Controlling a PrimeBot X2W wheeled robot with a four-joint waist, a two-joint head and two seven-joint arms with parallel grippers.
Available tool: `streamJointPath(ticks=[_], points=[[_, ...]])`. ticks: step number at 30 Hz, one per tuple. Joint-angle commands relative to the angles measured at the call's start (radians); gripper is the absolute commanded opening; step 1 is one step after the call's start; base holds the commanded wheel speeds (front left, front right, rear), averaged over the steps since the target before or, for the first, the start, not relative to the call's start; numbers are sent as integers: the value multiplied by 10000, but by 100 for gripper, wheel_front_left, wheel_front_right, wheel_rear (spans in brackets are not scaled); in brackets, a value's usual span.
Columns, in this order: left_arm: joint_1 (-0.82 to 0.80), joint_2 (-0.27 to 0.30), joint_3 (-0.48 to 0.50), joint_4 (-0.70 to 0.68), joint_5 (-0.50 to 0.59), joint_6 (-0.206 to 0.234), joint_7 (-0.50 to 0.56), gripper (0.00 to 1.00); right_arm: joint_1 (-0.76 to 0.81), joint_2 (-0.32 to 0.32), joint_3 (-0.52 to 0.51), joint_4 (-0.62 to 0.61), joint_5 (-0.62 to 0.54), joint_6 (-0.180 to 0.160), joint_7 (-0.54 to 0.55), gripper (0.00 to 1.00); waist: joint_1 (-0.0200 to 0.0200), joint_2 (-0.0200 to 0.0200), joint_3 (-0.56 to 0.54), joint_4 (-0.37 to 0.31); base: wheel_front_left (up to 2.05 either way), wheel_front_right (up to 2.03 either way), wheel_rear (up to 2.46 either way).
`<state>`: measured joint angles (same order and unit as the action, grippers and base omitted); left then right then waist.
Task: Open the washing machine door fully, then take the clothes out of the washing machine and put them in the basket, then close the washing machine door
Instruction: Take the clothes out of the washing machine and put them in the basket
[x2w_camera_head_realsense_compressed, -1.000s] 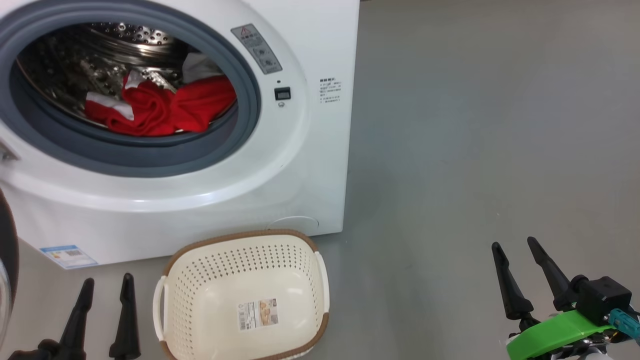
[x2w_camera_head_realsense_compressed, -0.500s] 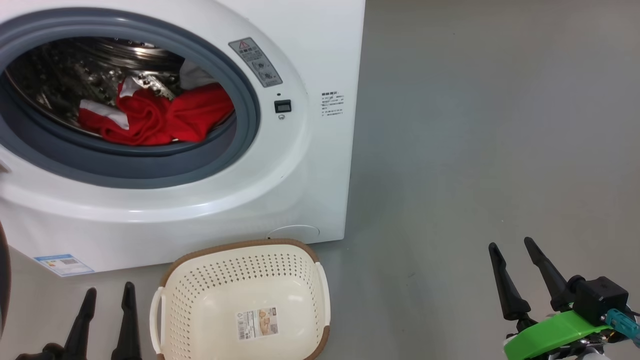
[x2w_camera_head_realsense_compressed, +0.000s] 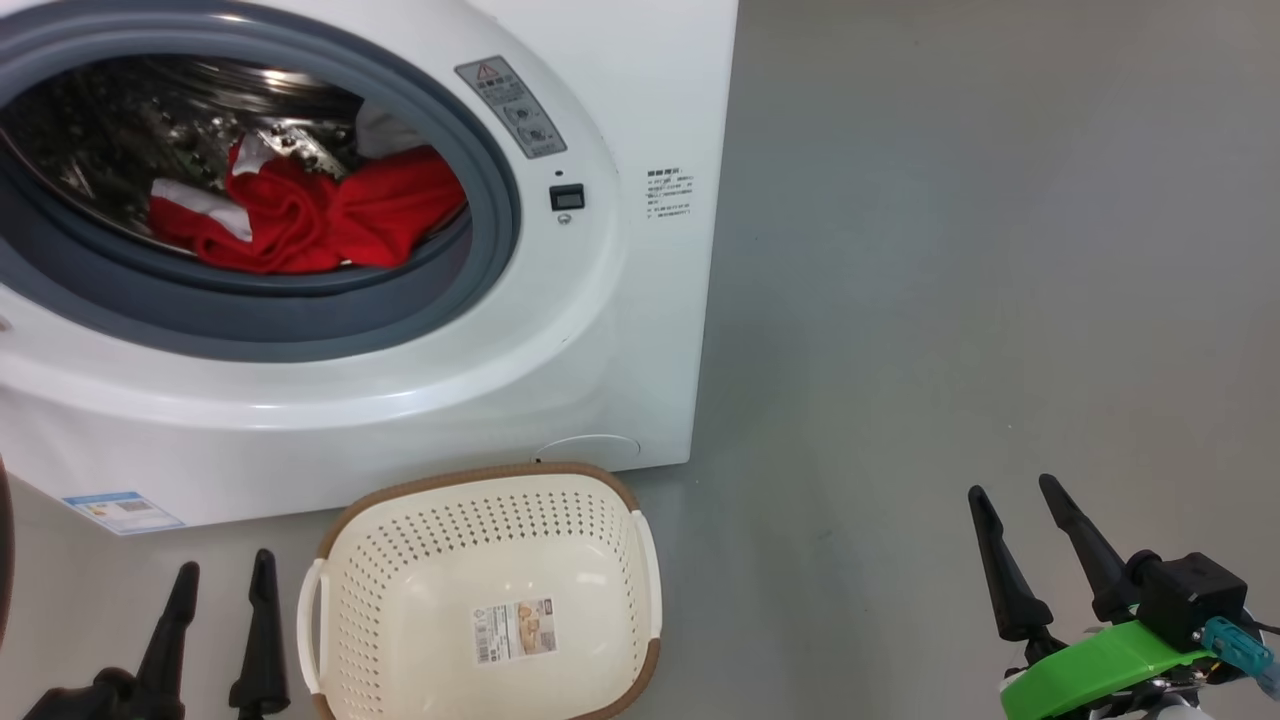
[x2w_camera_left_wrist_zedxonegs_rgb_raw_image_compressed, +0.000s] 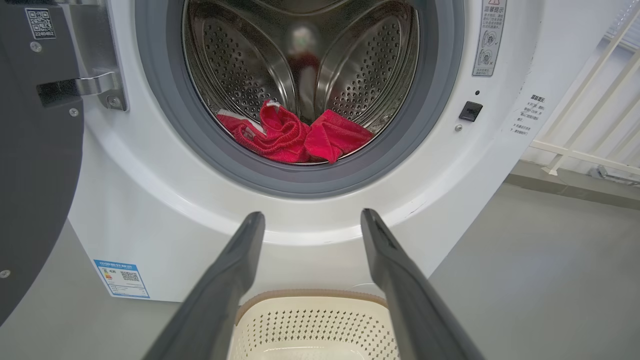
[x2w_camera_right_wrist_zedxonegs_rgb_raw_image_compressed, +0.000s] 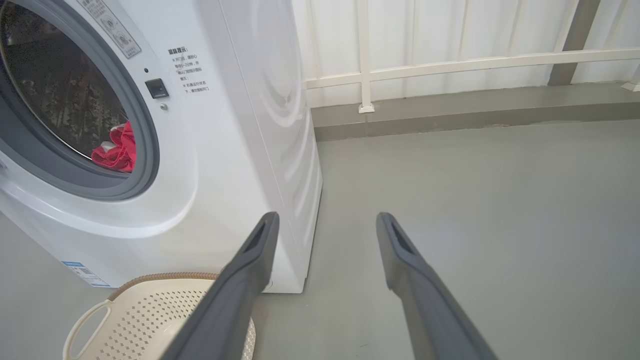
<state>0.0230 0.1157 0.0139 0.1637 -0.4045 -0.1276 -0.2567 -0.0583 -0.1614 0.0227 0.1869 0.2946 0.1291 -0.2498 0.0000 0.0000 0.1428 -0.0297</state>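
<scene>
Head view drifted, nothing else: red-and-white fabric clothes (x2w_camera_head_realsense_compressed: 300, 220) still in white front-loading washing machine (x2w_camera_head_realsense_compressed: 600, 330), cream perforated basket (x2w_camera_head_realsense_compressed: 450, 530) empty, our left tool (x2w_camera_head_realsense_compressed: 225, 560) and right tool (x2w_camera_head_realsense_compressed: 1011, 486) spread.

Smooth grey floor (x2w_camera_head_realsense_compressed: 950, 250), white railing (x2w_camera_right_wrist_zedxonegs_rgb_raw_image_compressed: 475, 65) against pale wall panels (x2w_camera_right_wrist_zedxonegs_rgb_raw_image_compressed: 500, 25) beyond it.

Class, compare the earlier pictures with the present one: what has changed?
The whole head picture shifted a little: the camera moved, not the things. Nothing was gripped or released. The left gripper and right gripper stay open and empty, the clothes stay in the washing machine, the basket stays empty.
</scene>
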Motion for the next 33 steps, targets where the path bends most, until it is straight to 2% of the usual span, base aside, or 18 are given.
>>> streamJointPath(ticks=[1, 7, 13, 19, 33], points=[[-387, 158, 348, -203, -44, -31, -51, 100, -231, -48, 272, -247, -117, 16, -120, 100, 0, 0, 69, -2, 0, 0, 0], [-1255, 296, -69, 252, 11, -31, -51, 100, -366, 0, 250, -269, -130, 16, -120, 100, 0, 0, 444, 124, 0, 0, 0], [-3787, 737, -874, 1925, -48, -31, -51, 100, -821, 123, 422, -298, -211, 16, -120, 100, 0, 0, 1123, 78, 0, 0, 0], [-6069, 1322, -1660, 3579, -379, -31, -51, 100, -1199, 292, 721, -291, -220, 16, -120, 100, 0, 0, 1626, -291, 0, 0, 0], [-9654, 2112, -2889, 7135, -1606, -31, 507, 100, -1739, 623, 1065, -331, -217, 16, -120, 100, 0, 0, 2771, -1197, 0, 0, 0]])
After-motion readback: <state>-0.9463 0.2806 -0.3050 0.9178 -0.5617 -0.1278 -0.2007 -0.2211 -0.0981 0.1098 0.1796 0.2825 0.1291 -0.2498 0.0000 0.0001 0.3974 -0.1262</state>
